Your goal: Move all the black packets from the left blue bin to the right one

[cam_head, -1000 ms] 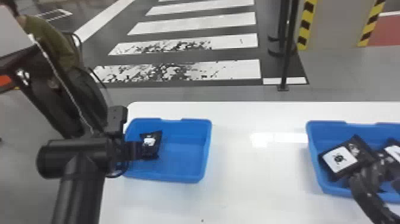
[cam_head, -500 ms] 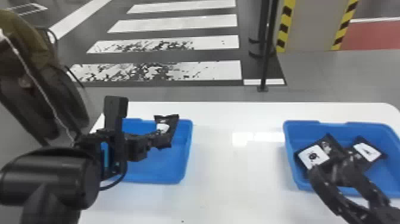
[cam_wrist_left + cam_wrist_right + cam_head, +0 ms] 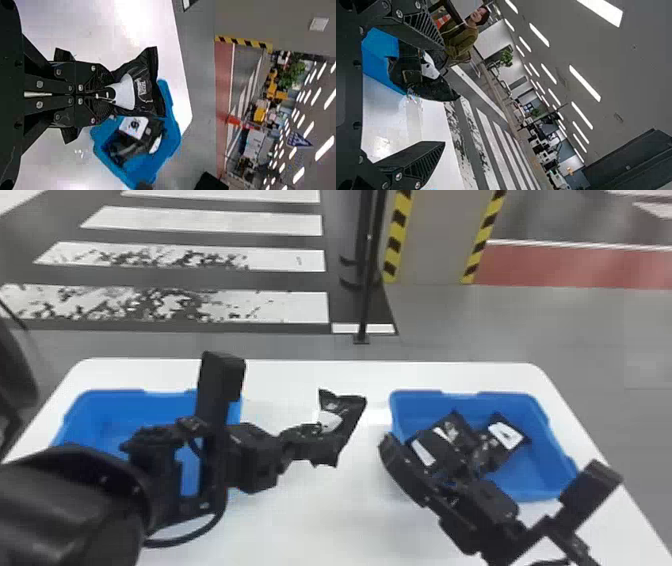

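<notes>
Nearest is the thick black left arm (image 3: 70, 510), reaching in low over the near side of the tabletop (image 3: 325, 530). The right claw (image 3: 443, 94) stands with its fingers well spread and nothing between them, over the near-left part of the right bin (image 3: 555, 440). Just past it in reach, the left claw (image 3: 111, 95) is pinched tight on one black packet (image 3: 140, 89), held above the tabletop between the two bins, close to the right one. The fingers bite in from one long side, across the white label, and both ends stick out free. It looks light and soft, a slick, crinkly film pouch that would fold rather than break, so a firm squeeze should do little harm, while a shallow one might let it slide or twist. The full middle seems the best hold; the thin end seams would likely flop and slip. Lowering it will probably want the right claw to take it from the left claw first. In the right bin lie more black packets (image 3: 507, 435), tilted over one another, their labels partly showing; the left bin (image 3: 117, 394) sits behind the left arm. Farther off, the floor carries a worn crosswalk (image 3: 280, 307).
</notes>
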`<move>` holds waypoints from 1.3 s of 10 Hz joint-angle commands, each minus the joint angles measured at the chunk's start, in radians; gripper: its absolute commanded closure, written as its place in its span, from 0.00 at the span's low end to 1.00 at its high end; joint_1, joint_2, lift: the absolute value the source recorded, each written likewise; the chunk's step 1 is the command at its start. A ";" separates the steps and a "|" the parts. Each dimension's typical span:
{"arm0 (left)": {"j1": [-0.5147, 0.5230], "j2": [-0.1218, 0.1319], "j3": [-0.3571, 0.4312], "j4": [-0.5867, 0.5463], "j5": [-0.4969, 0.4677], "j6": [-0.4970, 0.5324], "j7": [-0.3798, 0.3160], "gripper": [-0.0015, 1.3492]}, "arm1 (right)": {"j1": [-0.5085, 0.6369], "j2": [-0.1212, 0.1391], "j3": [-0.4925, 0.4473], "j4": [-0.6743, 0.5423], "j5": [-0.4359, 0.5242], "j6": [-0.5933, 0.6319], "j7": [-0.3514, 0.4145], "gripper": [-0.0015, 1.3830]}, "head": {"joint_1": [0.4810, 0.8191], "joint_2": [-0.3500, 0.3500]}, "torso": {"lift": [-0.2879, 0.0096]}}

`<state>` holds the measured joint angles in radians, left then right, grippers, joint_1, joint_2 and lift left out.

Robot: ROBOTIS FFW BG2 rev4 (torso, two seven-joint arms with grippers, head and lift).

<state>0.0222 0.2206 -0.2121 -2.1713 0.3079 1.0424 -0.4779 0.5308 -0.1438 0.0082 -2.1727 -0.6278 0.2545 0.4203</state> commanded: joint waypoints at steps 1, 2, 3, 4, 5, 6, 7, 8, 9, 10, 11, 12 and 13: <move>-0.008 0.003 -0.055 -0.009 0.041 -0.012 -0.001 0.89 | -0.045 -0.017 0.016 0.026 -0.028 0.003 0.000 0.13 | 0.63 0.34 | 0.50; -0.012 0.008 -0.087 -0.009 0.067 -0.014 -0.002 0.89 | -0.069 -0.023 0.020 0.044 -0.046 0.006 -0.002 0.13 | 0.63 0.30 | 0.50; -0.015 0.013 -0.115 -0.012 0.085 -0.017 -0.004 0.89 | -0.092 -0.028 0.020 0.063 -0.066 0.008 -0.006 0.13 | 0.63 0.26 | 0.50; -0.020 0.013 -0.135 -0.012 0.101 -0.021 -0.004 0.89 | -0.109 -0.031 0.020 0.073 -0.074 0.008 -0.009 0.16 | 0.63 0.24 | 0.50; -0.020 0.014 -0.141 -0.012 0.103 -0.024 -0.005 0.89 | -0.116 -0.031 0.020 0.083 -0.094 0.013 -0.011 0.42 | 0.63 0.21 | 0.50; -0.020 0.014 -0.139 -0.014 0.103 -0.029 -0.005 0.89 | -0.116 -0.030 0.020 0.093 -0.120 0.023 -0.012 0.79 | 0.63 0.19 | 0.50; -0.020 0.014 -0.139 -0.017 0.105 -0.031 -0.007 0.89 | -0.114 -0.028 0.020 0.090 -0.128 0.040 -0.011 0.88 | 0.63 0.19 | 0.50; -0.020 0.014 -0.137 -0.022 0.113 -0.039 -0.007 0.89 | -0.114 -0.028 0.024 0.088 -0.132 0.047 -0.011 0.92 | 0.63 0.19 | 0.50; -0.017 0.014 -0.137 -0.024 0.123 -0.046 -0.007 0.89 | -0.114 -0.028 0.024 0.083 -0.134 0.050 -0.009 0.92 | 0.63 0.19 | 0.50; -0.015 0.013 -0.135 -0.024 0.143 -0.056 -0.005 0.86 | -0.114 -0.028 0.024 0.078 -0.138 0.050 -0.009 0.92 | 0.63 0.19 | 0.50; 0.002 0.010 -0.121 -0.024 0.151 -0.075 -0.004 0.57 | -0.116 -0.026 0.020 0.080 -0.148 0.050 -0.011 0.92 | 0.63 0.19 | 0.50; 0.044 0.005 -0.087 -0.051 0.139 -0.083 -0.004 0.27 | -0.128 -0.025 0.002 0.090 -0.150 0.050 -0.011 0.92 | 0.63 0.19 | 0.50; 0.103 -0.004 -0.037 -0.090 0.127 -0.085 -0.005 0.12 | -0.150 -0.026 -0.020 0.110 -0.150 0.050 -0.011 0.92 | 0.63 0.19 | 0.50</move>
<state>0.0898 0.2215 -0.2790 -2.2397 0.4417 0.9595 -0.4830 0.3924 -0.1692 0.0017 -2.0736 -0.7776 0.3047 0.4095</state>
